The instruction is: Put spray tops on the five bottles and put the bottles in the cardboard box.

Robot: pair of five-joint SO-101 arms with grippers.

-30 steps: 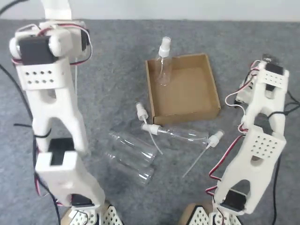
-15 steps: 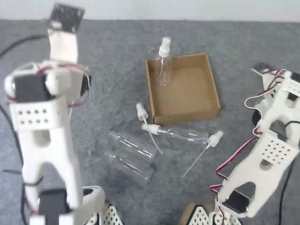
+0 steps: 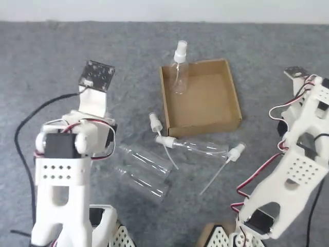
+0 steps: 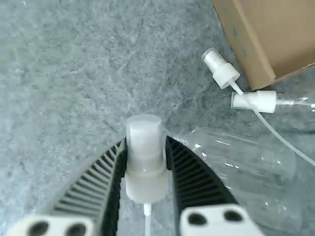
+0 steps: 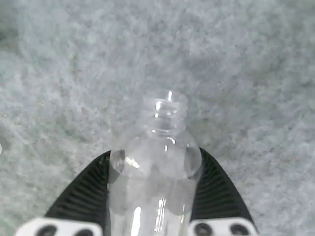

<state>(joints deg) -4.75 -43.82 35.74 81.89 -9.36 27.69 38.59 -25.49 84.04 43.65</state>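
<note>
Two clear, uncapped bottles (image 3: pixel 146 158) are lying side by side on the grey carpet (image 3: pixel 128 51), nearest the arm bases. Just beyond them, a capped bottle (image 3: pixel 198 147) is lying before the cardboard box (image 3: pixel 203 125), with loose spray tops (image 3: pixel 155 123) flanking it. Another capped bottle (image 3: pixel 179 72) is standing upright in the box's far corner. The left gripper (image 4: pixel 145 145) is clamping a white spray top (image 4: pixel 143 167). The right gripper (image 5: pixel 155 157) is gripping an open-necked clear bottle (image 5: pixel 156 187). Over the last second the left arm (image 3: pixel 61 170) is swinging in toward the lying bottles, and the right arm (image 3: pixel 298 170) is shifting outward.
</note>
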